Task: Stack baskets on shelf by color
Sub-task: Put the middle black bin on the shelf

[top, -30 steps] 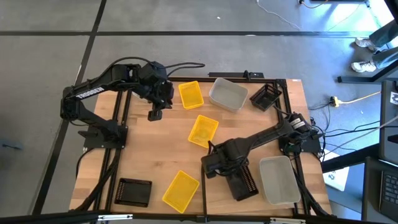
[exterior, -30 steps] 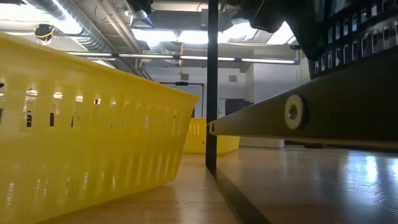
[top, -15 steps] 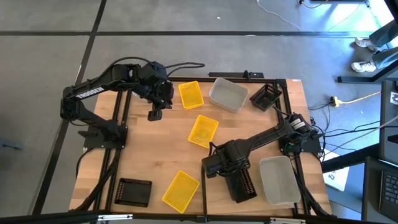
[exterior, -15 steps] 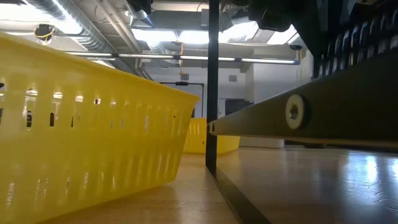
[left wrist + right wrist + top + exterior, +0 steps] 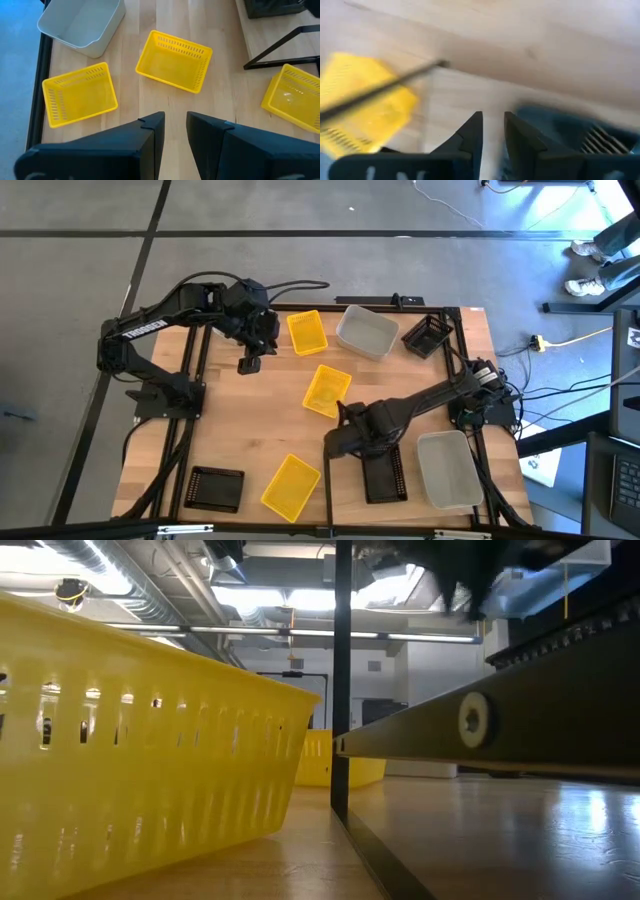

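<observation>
Since the earlier frame the black basket (image 5: 383,477) has dropped flat onto the shelf (image 5: 408,500) at the near right, squared up beside the grey-white basket (image 5: 448,469); my right claw (image 5: 338,442) has let go of it and drawn toward the far left, to a spot above the thin dark divider (image 5: 327,480); in the right wrist view its fingers (image 5: 470,132) stand slightly apart with nothing between them, so I read it as open and empty.

My left claw (image 5: 250,364) waits at the far left of the table (image 5: 230,420), its fingers (image 5: 150,135) parted and empty; the left wrist view looks down on three yellow baskets (image 5: 80,94) (image 5: 173,61).

Step in hand: release and clear.

- Lift the right claw straight up until it clears the black basket's rim before any sideways travel; a drag would likely skew the basket.
- Keep clear of the divider while withdrawing.
- Confirm the basket rests level; the low view shows only a dark blur there, so I cannot tell from it.
- Next black baskets: one at the near left (image 5: 216,488), one at the far right (image 5: 428,335); seat each squarely inside the first.
</observation>
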You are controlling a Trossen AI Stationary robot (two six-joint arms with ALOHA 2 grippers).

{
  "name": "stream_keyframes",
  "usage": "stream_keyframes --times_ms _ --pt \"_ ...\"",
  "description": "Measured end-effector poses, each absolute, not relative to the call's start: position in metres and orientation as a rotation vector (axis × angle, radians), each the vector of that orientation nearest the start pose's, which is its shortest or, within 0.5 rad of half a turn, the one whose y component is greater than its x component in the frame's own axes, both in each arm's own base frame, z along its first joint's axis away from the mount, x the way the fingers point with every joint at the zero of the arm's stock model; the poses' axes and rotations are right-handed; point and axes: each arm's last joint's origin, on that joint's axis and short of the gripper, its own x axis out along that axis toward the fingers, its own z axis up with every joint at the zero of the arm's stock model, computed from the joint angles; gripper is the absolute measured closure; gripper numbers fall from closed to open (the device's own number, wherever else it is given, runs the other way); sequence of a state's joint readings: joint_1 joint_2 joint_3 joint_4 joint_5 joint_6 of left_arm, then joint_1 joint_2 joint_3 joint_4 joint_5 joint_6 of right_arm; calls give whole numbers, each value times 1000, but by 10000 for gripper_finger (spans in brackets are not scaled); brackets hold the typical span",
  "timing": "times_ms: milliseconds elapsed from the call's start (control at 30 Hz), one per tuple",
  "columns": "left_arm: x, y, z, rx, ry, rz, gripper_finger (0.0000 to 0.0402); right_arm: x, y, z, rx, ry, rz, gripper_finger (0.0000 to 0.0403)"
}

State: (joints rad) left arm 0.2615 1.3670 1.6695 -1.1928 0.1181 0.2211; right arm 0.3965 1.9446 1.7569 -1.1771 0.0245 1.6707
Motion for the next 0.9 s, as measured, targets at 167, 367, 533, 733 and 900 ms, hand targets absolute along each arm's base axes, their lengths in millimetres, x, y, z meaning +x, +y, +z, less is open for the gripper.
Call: stream_keyframes --times_ms 167,367,533,733,900 --pt "236 60 417 37 884 37 331 368 149 255 1086 1162 -705 339" --pt "236 60 417 31 887 39 331 366 152 227 1178 1241 -670 350" --pt "236 60 417 30 887 39 331 362 153 223 1225 1259 -700 350" --pt "236 60 417 30 887 39 331 359 159 226 1232 1289 -716 350" --pt "236 60 417 31 886 39 331 354 160 225 1212 1338 -744 350"
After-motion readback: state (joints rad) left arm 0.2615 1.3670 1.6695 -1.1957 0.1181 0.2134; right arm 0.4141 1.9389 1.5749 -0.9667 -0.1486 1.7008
